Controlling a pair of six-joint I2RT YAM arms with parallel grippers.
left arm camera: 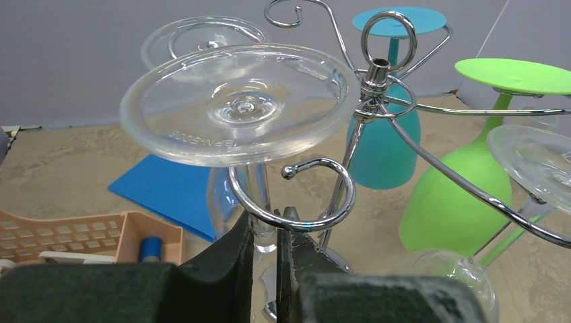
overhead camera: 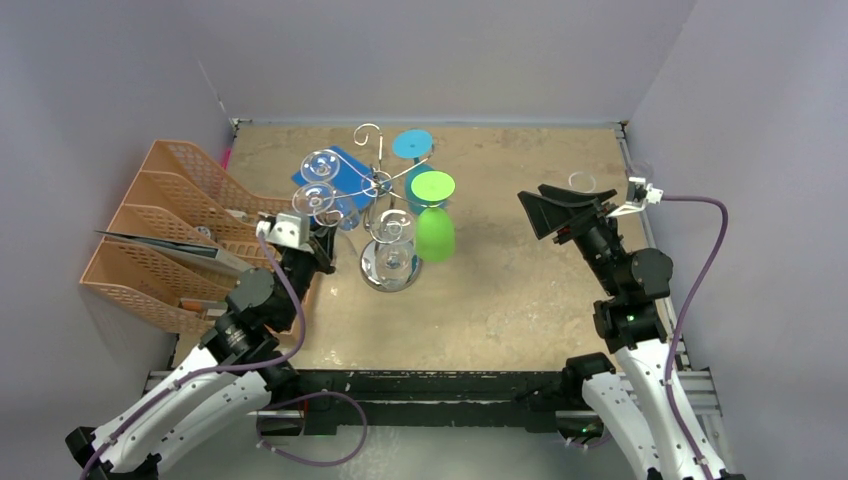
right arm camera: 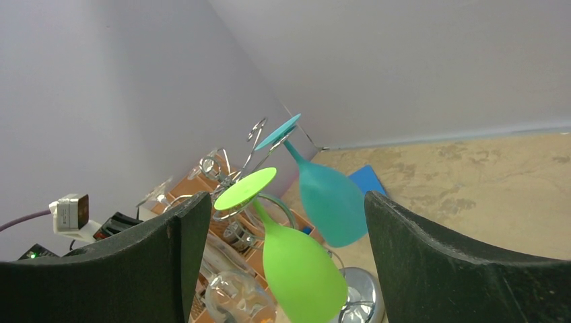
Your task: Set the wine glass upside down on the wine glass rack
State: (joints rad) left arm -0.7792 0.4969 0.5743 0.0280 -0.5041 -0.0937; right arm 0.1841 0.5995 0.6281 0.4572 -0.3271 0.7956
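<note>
Bare tabletop (overhead camera: 520, 280) lies open across the centre and right of the top view. At upper left, the wine glass rack (overhead camera: 378, 185) blocks passage with its green glass (overhead camera: 434, 232), teal glass (overhead camera: 412, 143) and clear wine glass (overhead camera: 318, 198). An orange file tray (overhead camera: 150, 240) walls the left edge.

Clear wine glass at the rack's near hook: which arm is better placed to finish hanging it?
Left. The left gripper is shut on the stem of the wine glass, right at a scroll arm of the wine glass rack. The right gripper hangs open, well apart from it.
</note>
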